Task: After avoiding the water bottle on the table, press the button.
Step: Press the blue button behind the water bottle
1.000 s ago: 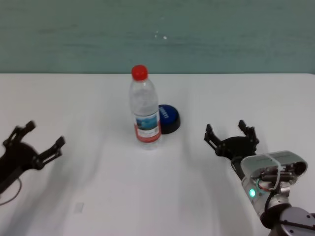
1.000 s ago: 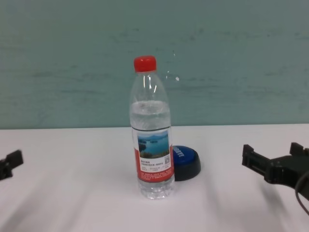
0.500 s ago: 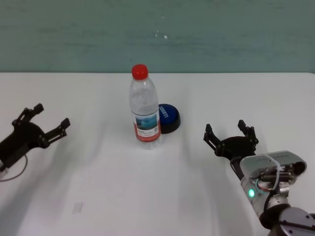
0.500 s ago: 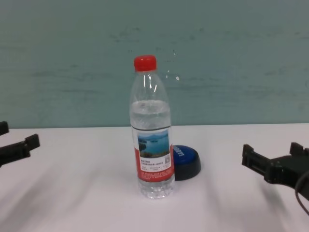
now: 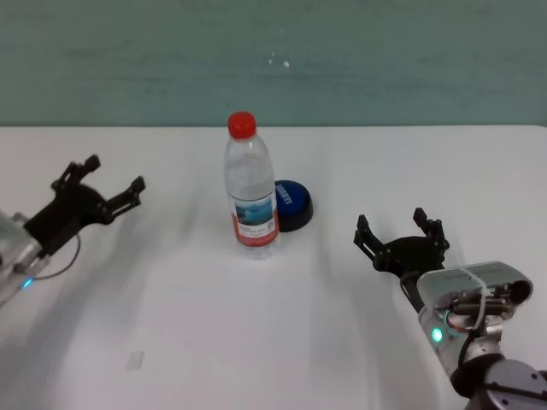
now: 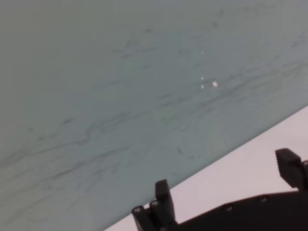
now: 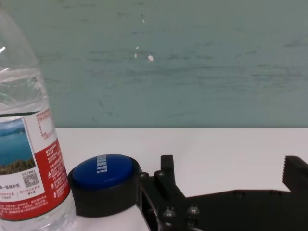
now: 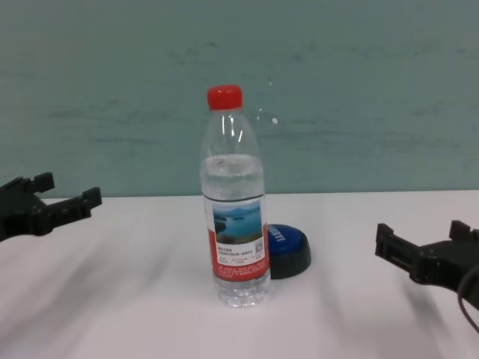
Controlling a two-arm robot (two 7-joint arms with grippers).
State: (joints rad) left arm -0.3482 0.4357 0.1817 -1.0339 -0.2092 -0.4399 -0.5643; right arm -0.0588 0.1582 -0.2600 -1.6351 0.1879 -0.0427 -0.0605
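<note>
The button (image 5: 292,205) is seen on the table (image 5: 256,342) near its middle, just behind and to the right of the water bottle (image 5: 251,190), whose base partly hides it in the chest view. White lettering is printed across the blue dome, but it is too small to be read with any confidence. The bottle stands upright with its red cap on. Its label carries a lake photograph above a red band, with a small square code and fine print that cannot be made out.

The right gripper (image 5: 402,243) is held low over the table, to the right of the button and nearer the robot, well apart from it. Its fingers are spread wide, with nothing between them, and are pointed toward the far wall.

The left gripper (image 5: 96,184) is raised above the left part of the table, well apart from the bottle, and is aimed toward the far side. Its fingers are likewise spread apart and empty.
</note>
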